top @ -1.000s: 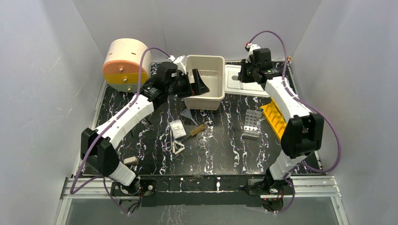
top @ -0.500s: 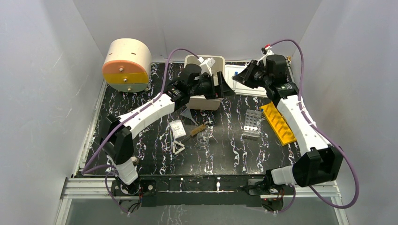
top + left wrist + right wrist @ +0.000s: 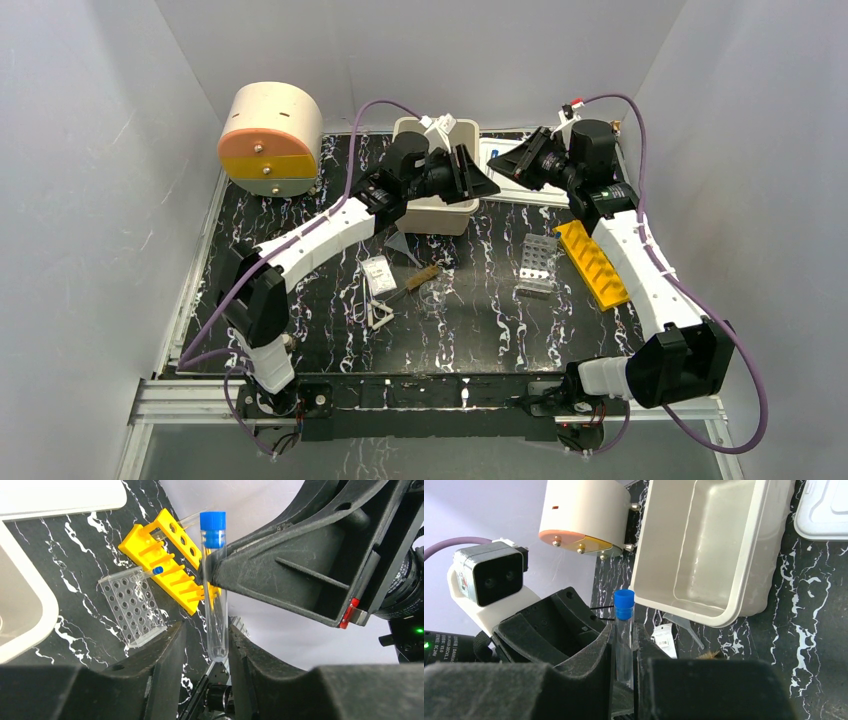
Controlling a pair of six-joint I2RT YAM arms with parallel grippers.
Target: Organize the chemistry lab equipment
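1. The black marbled table (image 3: 480,330) carries nearly all the equipment unsorted, so the task looks barely begun.
2. The beige plastic tub (image 3: 432,218) stands at the back; the part of its inside seen from the right wrist holds nothing.
3. The yellow tube rack (image 3: 592,265) and the clear holed plastic rack (image 3: 537,265) sit near each other on the right.
4. The brown-bristled brush (image 3: 420,277), clear packet (image 3: 377,272) and white triangle frame (image 3: 380,316) lie loose mid-table.
5. The clear blue-capped test tube (image 3: 216,622) is upright in the air near the tub, pinched by the right claw (image 3: 625,645). The left claw (image 3: 206,630) is part-spread around its lower end, with a gap on one side. I judge this a handover.
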